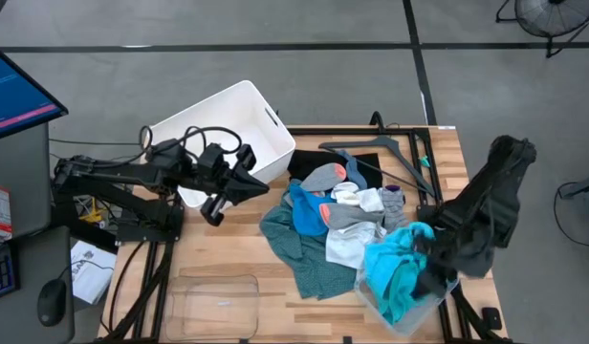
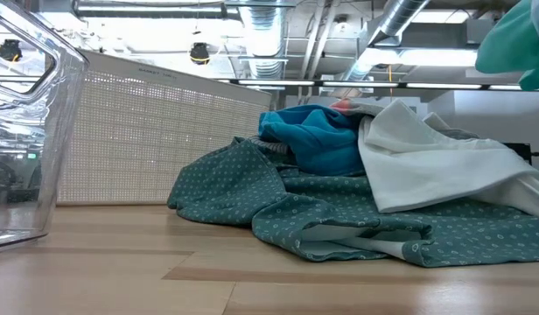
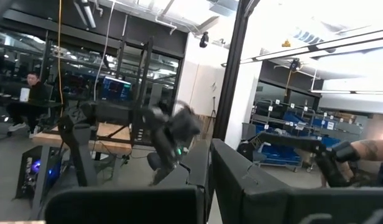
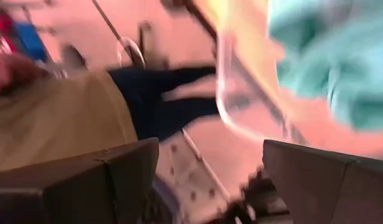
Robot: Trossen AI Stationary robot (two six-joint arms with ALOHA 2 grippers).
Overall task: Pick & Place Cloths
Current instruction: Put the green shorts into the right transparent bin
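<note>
While right jaws [image 4: 207,180] gape wide beside turquoise cloth [image 1: 398,268], left jaws [image 3: 209,186] nearly closed, empty

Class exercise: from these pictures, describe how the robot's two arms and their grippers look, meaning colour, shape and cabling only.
Both arms are dark, near black, built from chunky jointed segments. The left arm carries looping black cables above its angular left gripper. The right arm looks bulkier. Wrist views show flat, blocky dark fingers.

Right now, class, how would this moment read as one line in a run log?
right tool: open, by turquoise cloth over clear bin | left tool: waiting beside white bin | cloth pile: mid-table
</note>
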